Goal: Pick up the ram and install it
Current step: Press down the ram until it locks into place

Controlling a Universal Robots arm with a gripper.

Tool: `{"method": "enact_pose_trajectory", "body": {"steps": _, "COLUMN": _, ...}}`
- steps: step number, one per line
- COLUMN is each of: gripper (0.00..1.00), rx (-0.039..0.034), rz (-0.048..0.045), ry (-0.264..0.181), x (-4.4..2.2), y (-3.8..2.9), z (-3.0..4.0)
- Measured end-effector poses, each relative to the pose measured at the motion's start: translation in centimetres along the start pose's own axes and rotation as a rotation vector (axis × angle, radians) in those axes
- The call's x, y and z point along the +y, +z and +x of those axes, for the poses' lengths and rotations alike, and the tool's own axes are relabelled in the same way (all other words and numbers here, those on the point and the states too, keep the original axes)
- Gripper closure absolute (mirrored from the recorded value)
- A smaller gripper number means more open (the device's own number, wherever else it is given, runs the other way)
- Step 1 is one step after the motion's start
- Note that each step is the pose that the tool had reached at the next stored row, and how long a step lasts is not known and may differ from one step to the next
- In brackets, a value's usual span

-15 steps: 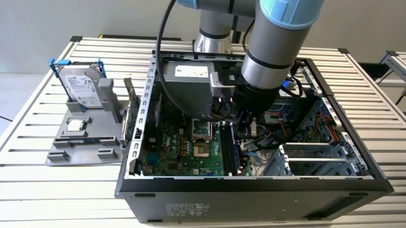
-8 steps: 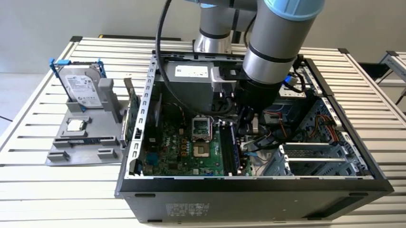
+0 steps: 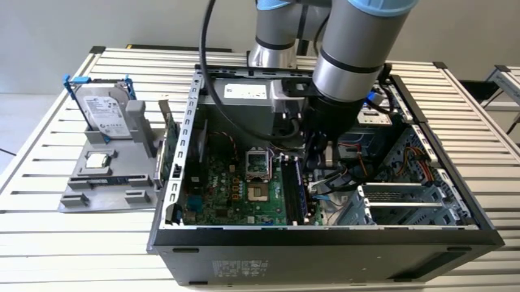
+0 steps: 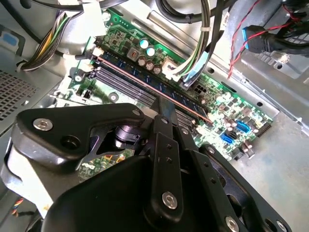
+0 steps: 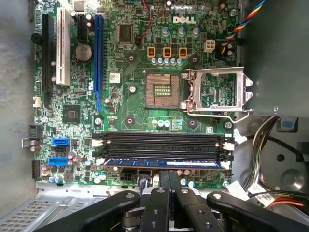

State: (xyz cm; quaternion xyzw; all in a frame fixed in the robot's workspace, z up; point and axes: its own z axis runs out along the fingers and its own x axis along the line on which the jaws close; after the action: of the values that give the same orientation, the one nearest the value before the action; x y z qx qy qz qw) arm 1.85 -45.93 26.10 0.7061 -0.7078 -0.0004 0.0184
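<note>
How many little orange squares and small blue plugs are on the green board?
orange squares: 3
small blue plugs: 2
Total: 5

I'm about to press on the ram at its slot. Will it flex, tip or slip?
The ram is a long, thin board standing on edge along the slot, so it is probably stiff when pushed straight down but apt to tip if pushed off-line. Its narrow top edge gives the gripper little to bear on, so slipping seems possible. It looks light and fragile.
</note>
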Motion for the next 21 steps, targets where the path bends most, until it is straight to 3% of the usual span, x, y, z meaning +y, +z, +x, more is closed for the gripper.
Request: {"method": "enact_pose_trajectory", "body": {"steps": 21, "gripper": 1.00, "rx": 0.0000, "rz": 0.0000, "ry": 0.000, "x": 0.08, "y": -2.85, "z": 0.07}}
